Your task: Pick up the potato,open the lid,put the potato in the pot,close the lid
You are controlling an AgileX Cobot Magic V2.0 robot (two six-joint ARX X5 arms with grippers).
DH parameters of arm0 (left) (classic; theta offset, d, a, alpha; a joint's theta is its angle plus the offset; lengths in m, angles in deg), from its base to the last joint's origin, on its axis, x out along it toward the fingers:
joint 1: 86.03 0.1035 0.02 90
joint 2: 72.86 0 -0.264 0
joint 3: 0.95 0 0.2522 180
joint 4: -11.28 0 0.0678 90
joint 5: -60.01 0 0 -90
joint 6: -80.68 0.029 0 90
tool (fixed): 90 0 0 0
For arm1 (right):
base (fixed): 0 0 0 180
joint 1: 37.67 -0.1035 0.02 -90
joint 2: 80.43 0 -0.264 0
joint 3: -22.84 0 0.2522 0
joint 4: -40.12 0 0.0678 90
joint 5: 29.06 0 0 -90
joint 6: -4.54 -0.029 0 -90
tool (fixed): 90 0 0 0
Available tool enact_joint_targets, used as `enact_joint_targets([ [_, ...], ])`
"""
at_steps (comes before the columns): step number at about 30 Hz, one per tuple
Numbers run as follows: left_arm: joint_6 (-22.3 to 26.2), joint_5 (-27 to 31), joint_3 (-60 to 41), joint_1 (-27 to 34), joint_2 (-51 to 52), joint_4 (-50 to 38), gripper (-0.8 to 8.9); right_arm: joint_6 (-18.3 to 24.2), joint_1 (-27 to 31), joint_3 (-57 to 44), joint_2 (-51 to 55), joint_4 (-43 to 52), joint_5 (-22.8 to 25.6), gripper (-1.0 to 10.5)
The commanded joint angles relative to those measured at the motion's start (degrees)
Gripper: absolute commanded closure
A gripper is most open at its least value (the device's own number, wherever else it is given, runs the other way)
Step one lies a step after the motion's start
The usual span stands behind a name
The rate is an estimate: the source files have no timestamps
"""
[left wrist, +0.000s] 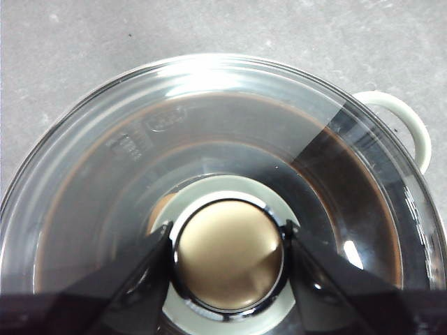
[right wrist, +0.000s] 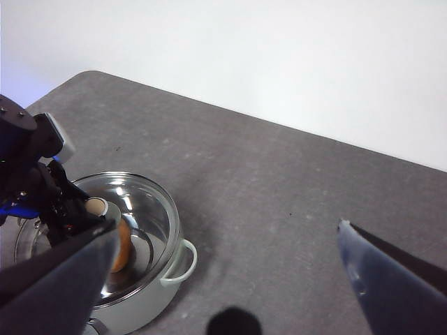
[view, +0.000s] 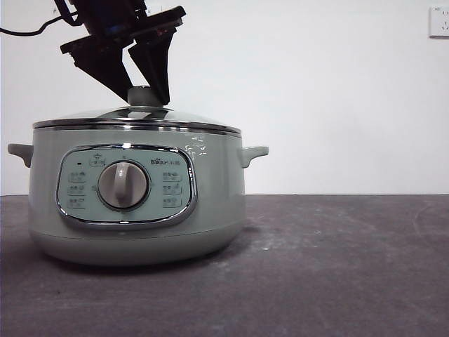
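Left claw [view: 149, 93]: jaws set against both sides of the lid knob [left wrist: 229, 255], grasping it.
Right claw [right wrist: 223, 279]: jaws spread wide, held high above the worktop [view: 337, 260].
Lid [view: 137, 118]: seated on the pot [view: 133, 189].
Potato [right wrist: 123, 244]: inside the pot, visible through the glass.
Worktop: dark grey, faintly scuffed.
Room: plain white wall [view: 316, 91], socket [view: 439, 21] at upper corner.
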Motion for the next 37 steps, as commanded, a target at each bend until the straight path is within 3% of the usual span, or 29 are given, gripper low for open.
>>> enact_joint_targets([
  [1, 0.63, 0.09, 0.35, -0.13, 0.5, 0.87, 8.22, -0.55, 0.02, 0.02, -0.11, 0.37, 0.17, 4.2],
  [5, 1.18, 0.09, 0.35, -0.13, 0.5, 0.66, 7.98, -0.55, 0.02, 0.02, -0.11, 0.37, 0.15, 4.2],
  [9, 1.18, 0.15, 0.35, -0.09, 0.5, -0.7, 4.6, -0.57, 0.02, 0.02, -0.11, 0.31, 0.13, 4.2],
  [11, 1.2, 0.52, 0.35, -0.04, 0.5, -1.88, 4.01, -0.57, 0.02, 0.02, -0.11, 0.2, 0.13, 4.2],
  [19, 1.38, 1.46, 0.37, -0.2, 4.87, -3.96, 4.04, -1.53, 0.02, -0.13, -0.22, -3.37, -0.26, 4.2],
  [25, 1.42, 1.01, 0.37, -1.29, 13.57, 0.09, 4.06, -3.85, 0.0, -4.85, 1.6, -5.81, -0.26, 4.3],
  [28, 1.57, 0.15, 0.37, -2.14, 18.53, 2.32, 4.13, -4.66, -0.04, -10.49, 4.48, -3.5, -0.28, 5.5],
  [30, 1.6, -0.63, 0.37, -2.75, 21.64, 3.54, 5.01, -5.64, -0.04, -14.86, 6.86, -1.38, -0.26, 6.4],
  [33, 3.34, -0.5, 0.37, -3.85, 25.51, 5.53, 7.94, -6.38, -0.04, -21.97, 10.88, 2.58, -0.2, 7.7],
  [36, 3.74, -0.11, 0.35, -5.05, 28.2, 7.02, 8.21, -6.36, -0.04, -28.74, 14.75, 6.49, -0.04, 9.5],
  [37, 4.0, 0.11, 0.2, -5.53, 29.05, 7.08, 8.21, -6.36, -0.04, -30.99, 16.06, 7.96, 0.02, 9.6],
])
